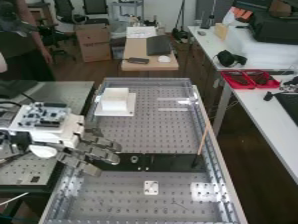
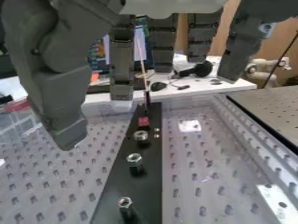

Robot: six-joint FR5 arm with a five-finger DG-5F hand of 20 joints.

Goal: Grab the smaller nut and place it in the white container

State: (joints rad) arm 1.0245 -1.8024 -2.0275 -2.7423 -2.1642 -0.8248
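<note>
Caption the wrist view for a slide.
Dark grey hand, open, above a black bar with three round metal parts standing in a row.

Open room lies above the smaller nut [image 2: 125, 202]; along the black bar [image 2: 150, 185], the larger nut [image 2: 134, 158], bearing [image 2: 140, 135] and 1 tall stick [image 2: 142, 60] obstruct passage.

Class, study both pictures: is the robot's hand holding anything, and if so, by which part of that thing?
Nothing is held: the hand is open, and the smaller nut stands on the black bar.
</note>
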